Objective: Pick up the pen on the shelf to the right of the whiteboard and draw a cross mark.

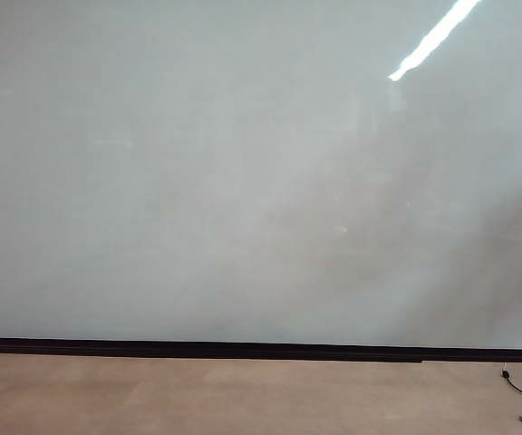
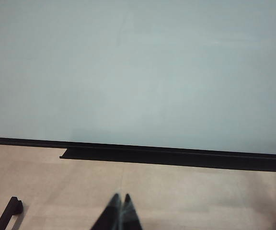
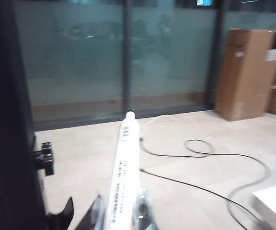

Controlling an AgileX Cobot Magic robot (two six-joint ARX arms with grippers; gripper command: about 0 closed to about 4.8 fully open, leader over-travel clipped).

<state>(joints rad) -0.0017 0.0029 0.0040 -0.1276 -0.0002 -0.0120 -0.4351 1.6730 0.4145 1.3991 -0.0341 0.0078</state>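
Note:
The whiteboard (image 1: 243, 181) fills the exterior view, pale and glossy, with a thin black strip along its bottom edge; no arm and no cross mark show there. My left gripper (image 2: 121, 196) is shut and empty, pointing over the floor toward the whiteboard (image 2: 138, 72) and its black tray. My right gripper (image 3: 121, 211) is shut on the pen (image 3: 124, 163), a slim white marker with black print on its barrel, which sticks out past the fingers toward a glass wall. The shelf is not clearly in view.
In the right wrist view a dark upright frame (image 3: 8, 120) with a black knob (image 3: 45, 158) stands close beside the gripper. A black cable (image 3: 200, 153) loops over the floor, cardboard boxes (image 3: 248, 72) stand by the glass wall, and a white corner (image 3: 274, 201) shows.

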